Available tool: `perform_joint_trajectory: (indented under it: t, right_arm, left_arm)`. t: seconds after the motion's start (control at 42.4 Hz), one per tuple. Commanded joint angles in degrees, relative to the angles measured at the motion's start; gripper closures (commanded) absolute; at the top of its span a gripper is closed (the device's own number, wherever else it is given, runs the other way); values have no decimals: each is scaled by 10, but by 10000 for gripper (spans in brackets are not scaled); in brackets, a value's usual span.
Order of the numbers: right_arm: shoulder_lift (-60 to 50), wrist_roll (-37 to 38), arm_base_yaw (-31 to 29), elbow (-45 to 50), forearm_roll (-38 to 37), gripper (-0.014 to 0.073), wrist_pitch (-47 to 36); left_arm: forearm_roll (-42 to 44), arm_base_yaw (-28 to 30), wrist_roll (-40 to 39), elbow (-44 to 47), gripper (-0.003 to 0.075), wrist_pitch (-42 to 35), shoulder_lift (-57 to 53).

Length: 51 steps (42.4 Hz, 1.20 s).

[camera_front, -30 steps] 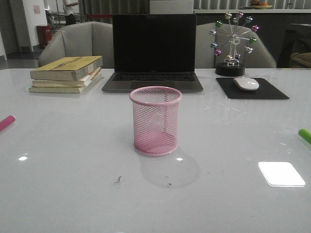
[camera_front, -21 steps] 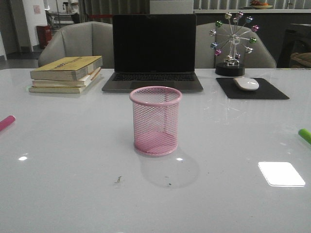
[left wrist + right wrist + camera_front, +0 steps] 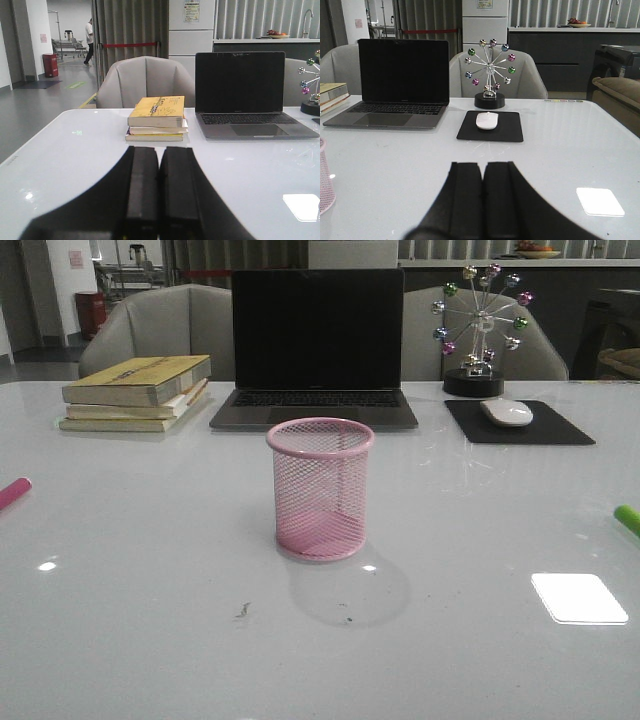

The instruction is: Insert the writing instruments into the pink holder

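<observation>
- Standing upright mid-table in the front view: pink mesh holder (image 3: 320,488), empty, nothing in it or touching it.
- Holder also clips into the right wrist view as a sliver of pink mesh (image 3: 326,176) at the frame edge.
- Pink marker (image 3: 14,492) lies flat on the table at the far left edge of the front view, only its end visible, well apart from the holder.
- Green marker (image 3: 627,519) lies flat at the far right edge, also cut off by the frame, well apart from the holder.
- Left gripper (image 3: 159,165): fingers nearly closed, a narrow gap between them, gripping nothing; hangs over bare table.
- Right gripper (image 3: 483,177): fingers likewise nearly closed with nothing between them, over bare table.
- Neither arm shows in the front view.
- Behind the holder: laptop (image 3: 316,345), lid up, screen dark.
- Left of the laptop: stack of books (image 3: 137,392), yellow cover on top.
- Right of the laptop: white mouse (image 3: 507,412) on a black mouse pad (image 3: 518,423).
- Behind the pad: desk toy (image 3: 480,328) shaped like a Ferris wheel with coloured balls, on a black base.
- Table (image 3: 150,620) is glossy white, showing a bright rectangular light reflection near the front right.
- Grey chairs (image 3: 160,328) sit behind the table.
</observation>
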Motion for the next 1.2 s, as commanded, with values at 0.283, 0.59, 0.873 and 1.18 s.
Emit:
perform_joint_trajectory:
  t: [0.283,0.59,0.873,1.18]
  right_arm:
    - [-9,0,0,-93,-7,537,-6]
    - [75,-5,0,-309,-10,537,137]
    - [208,-5,0,-414,-10,537,318]
    - [311,-5,0,-406,-10,537,445]
  left_arm:
    - [-27,-4,-3,-90,629,-54,-9]
    - [-27,-4,-3,-294,629,70,68]
    - [-27,-4,-3,-401,629,255,207]
    - [-27,-4,-3,-397,629,392,331]
